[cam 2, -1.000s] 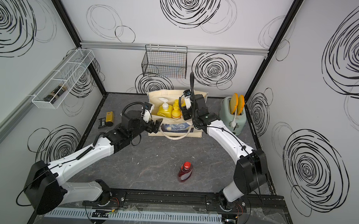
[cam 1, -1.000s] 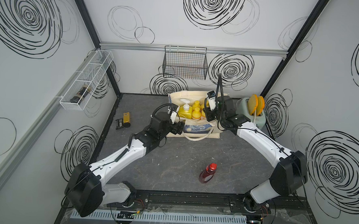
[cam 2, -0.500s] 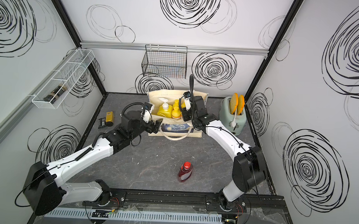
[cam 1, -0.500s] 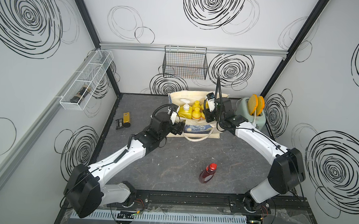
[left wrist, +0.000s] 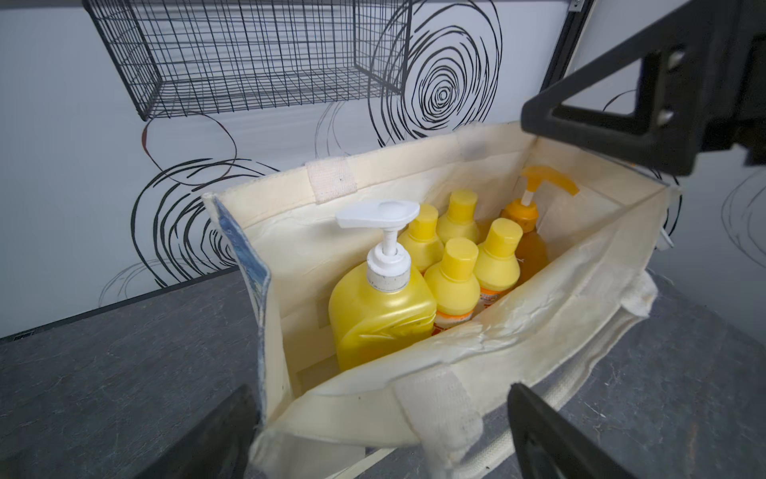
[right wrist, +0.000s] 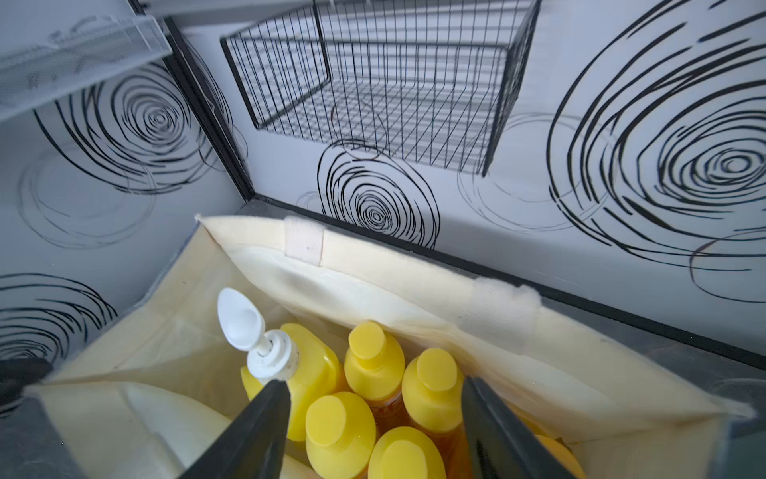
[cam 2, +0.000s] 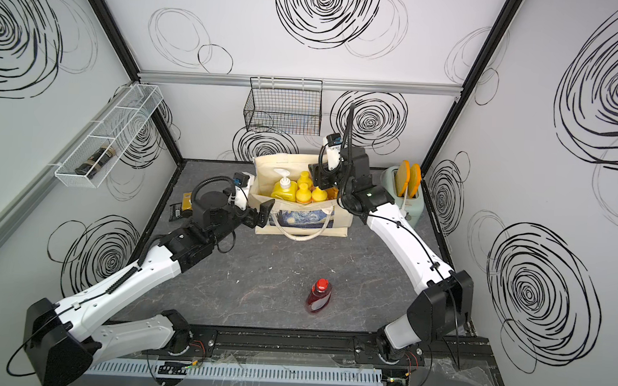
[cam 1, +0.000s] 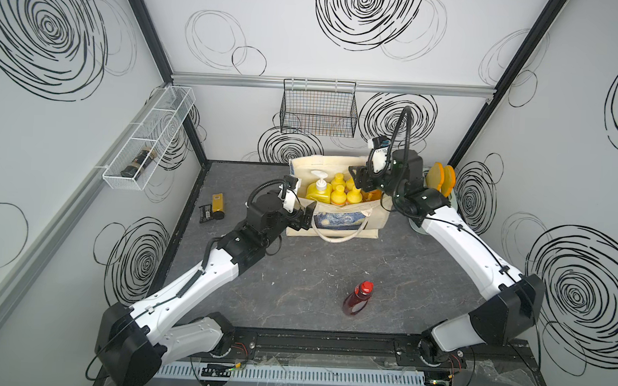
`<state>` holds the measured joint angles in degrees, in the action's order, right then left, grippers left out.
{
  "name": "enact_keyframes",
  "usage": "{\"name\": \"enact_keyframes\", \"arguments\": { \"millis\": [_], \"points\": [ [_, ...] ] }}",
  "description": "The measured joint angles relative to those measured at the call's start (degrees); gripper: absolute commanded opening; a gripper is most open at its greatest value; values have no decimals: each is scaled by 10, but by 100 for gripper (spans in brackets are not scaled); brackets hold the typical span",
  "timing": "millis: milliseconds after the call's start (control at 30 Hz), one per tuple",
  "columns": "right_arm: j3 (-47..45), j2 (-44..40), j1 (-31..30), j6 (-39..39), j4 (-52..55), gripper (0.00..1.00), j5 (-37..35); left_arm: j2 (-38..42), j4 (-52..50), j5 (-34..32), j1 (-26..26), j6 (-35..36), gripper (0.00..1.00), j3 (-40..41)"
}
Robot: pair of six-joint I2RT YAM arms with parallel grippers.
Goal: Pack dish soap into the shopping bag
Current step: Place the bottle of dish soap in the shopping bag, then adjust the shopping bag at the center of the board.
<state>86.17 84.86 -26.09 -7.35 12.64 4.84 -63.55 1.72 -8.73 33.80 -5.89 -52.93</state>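
The cream shopping bag [cam 1: 338,221] [cam 2: 300,219] stands open at the back of the table. Inside stand dish soap bottles: a yellow one with a white pump [left wrist: 381,315] [right wrist: 311,369], several orange yellow-capped ones [left wrist: 456,278] [right wrist: 373,356] and an amber pump one [left wrist: 530,244]. A dark-red, red-capped bottle [cam 1: 357,299] [cam 2: 318,295] sits alone on the table's front middle. My left gripper [cam 1: 304,215] [left wrist: 381,419] is open, straddling the bag's front wall near its left corner. My right gripper [cam 1: 359,180] [right wrist: 373,387] hangs open over the yellow caps, holding nothing.
A black wire basket [cam 1: 319,109] hangs on the back wall above the bag. A white wire shelf [cam 1: 147,142] is on the left wall. A pale green toaster with yellow slices [cam 1: 440,179] stands right of the bag. Yellow-and-black packets [cam 1: 213,207] lie at the left.
My right gripper's jaws have spread apart above the bottles in the bag while the wrist rose and moved to the right. The left arm has shifted a little, and the dark-red bottle has not moved.
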Motion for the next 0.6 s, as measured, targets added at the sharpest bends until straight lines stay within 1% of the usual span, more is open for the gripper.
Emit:
{"name": "enact_keyframes", "arguments": {
  "millis": [100, 167, 233, 267, 367, 433, 500, 600],
  "points": [
    [40, -20, 37, -13, 23, 68, 14, 17, -12, -8, -2, -19, 97, -10],
    [46, -36, 61, -15, 41, 66, 14, 17, -33, -9, -8, -31, 97, -37],
    [42, -51, 87, -14, 64, 64, 15, 8, -57, -9, -19, -40, 97, -80],
    [37, -57, 100, -14, 74, 64, 17, -4, -72, -7, -28, -45, 97, -114],
    [25, -63, 136, -11, 105, 61, 26, -57, -107, -1, -53, -55, 97, -221],
    [22, -60, 153, -6, 127, 60, 31, -87, -123, 1, -64, -56, 98, -269],
    [22, -55, 161, 4, 148, 59, 37, -106, -129, 3, -70, -56, 98, -283],
    [22, -45, 161, 17, 174, 57, 49, -115, -141, 10, -74, -57, 100, -256]
  ]
}}
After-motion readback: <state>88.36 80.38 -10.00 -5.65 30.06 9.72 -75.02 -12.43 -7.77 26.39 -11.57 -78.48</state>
